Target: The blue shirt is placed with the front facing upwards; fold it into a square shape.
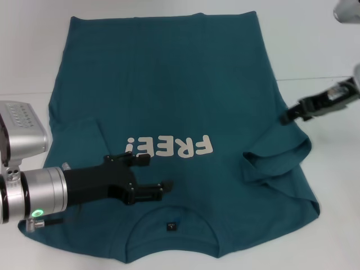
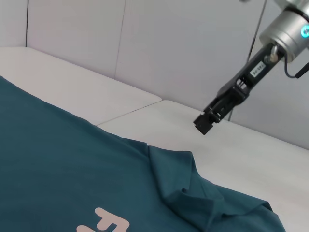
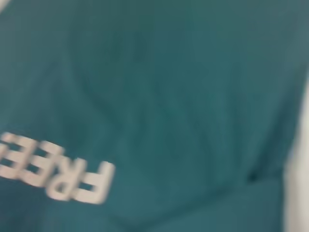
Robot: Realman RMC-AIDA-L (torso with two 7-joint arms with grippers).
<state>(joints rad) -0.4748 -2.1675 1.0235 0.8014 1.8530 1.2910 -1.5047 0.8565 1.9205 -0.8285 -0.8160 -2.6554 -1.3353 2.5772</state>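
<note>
White tabletop (image 1: 337, 169): teal-blue cotton "FREE!" T-shirt (image 1: 169, 84) flat; left gripper (image 1: 151, 175) fingers spread, lower frame; right gripper (image 1: 292, 117) at mid-right edge, fingers unclear — pinch one layer only.

Blue shirt (image 1: 185, 101) lies flat on desk (image 1: 332, 169), collar nearest the robot, hem at the far side. Left claw (image 1: 156, 175) over the chest, just left of the collar. Right claw (image 1: 285, 118) at shirt's right edge, by the bunched sleeve (image 1: 275, 160).
</note>
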